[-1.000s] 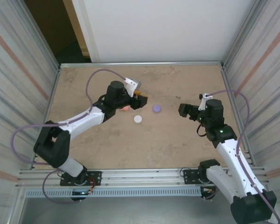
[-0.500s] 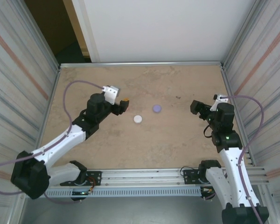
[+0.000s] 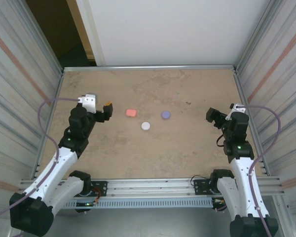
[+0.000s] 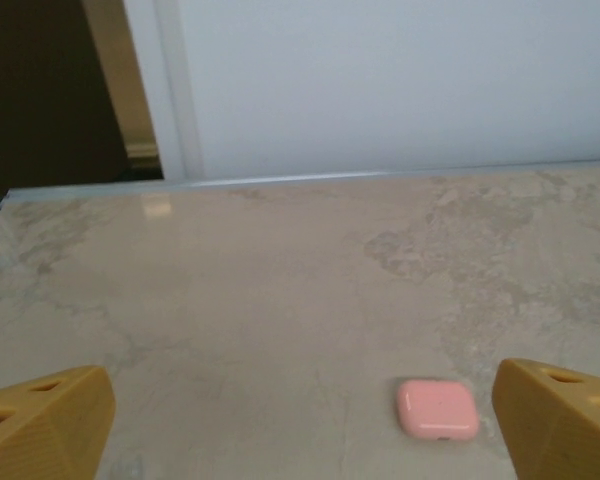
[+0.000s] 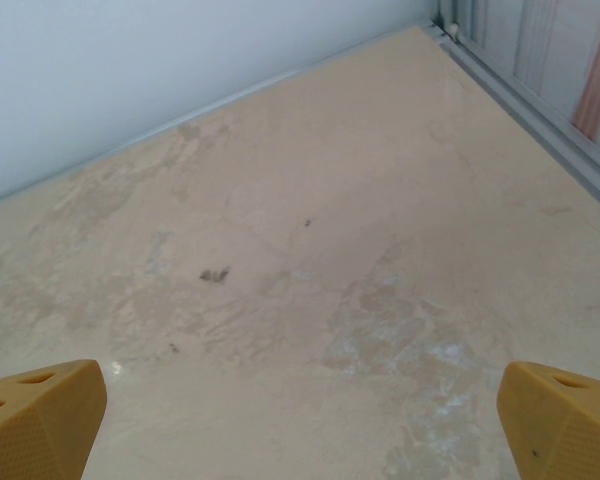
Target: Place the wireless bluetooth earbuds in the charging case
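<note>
Beige, marbled tabletop (image 3: 153, 153) runs between a corrugated metal wall at the left of the frame (image 3: 19, 74) and another at the right (image 3: 281, 64), with a white panel (image 3: 163, 29) along the top and a dark opening (image 3: 54, 29) at upper left. Three pebble-like charging cases lie in the upper middle of the overhead view, all with lids shut: a pink case (image 3: 131, 113), a white case (image 3: 146, 126) just below and to the right of it, and a purple case (image 3: 166, 114) further right. They lie near one another, none touching. Whether the earbuds sit inside the shut cases cannot be told. The left gripper (image 3: 107, 109) hangs to the left of the pink case, apart from it. Its jaws are released and spread wide, with the yellow fingertips (image 4: 40, 425) at opposite lower corners of the left wrist view and nothing between them. In that view the pink case (image 4: 437, 408) lies flat at lower right, just inside the right-hand fingertip and untouched. The right gripper (image 3: 210, 115) sits at the right of the overhead frame, well apart from the purple case. Its jaws are likewise released and empty, with fingertips (image 5: 40, 415) at the lower corners over stained tabletop.
</note>
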`<state>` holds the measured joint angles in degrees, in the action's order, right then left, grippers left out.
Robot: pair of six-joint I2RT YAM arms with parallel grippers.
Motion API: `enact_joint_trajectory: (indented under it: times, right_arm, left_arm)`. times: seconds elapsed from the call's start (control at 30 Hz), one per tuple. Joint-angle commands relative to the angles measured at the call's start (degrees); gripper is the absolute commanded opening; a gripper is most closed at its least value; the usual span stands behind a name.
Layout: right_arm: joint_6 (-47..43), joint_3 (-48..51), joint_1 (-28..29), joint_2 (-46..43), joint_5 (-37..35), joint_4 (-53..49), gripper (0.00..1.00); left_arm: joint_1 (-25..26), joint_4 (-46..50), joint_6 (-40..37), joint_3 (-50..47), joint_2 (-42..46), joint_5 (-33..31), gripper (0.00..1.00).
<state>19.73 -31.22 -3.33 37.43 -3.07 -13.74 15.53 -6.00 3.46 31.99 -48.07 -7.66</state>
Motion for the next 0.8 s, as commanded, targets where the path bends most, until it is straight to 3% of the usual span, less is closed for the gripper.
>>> enact_joint_trajectory:
  times: [0.0,0.3,0.77]
  right_arm:
    - [-3.1,3.0,-1.1,-0.7,-0.7,5.4,0.99]
    - [-5.6,8.0,-2.3,2.6,1.0,12.8,0.99]
    - [-6.6,10.4,-2.6,12.9,2.6,23.0,0.99]
  left_arm:
    - [-1.4,1.4,2.1,-1.9,1.7,-2.1,0.98]
    - [-2.1,0.7,1.7,-3.9,1.8,-5.1,0.99]
    - [-2.4,-0.6,-0.7,-4.7,-0.4,-4.2,0.99]
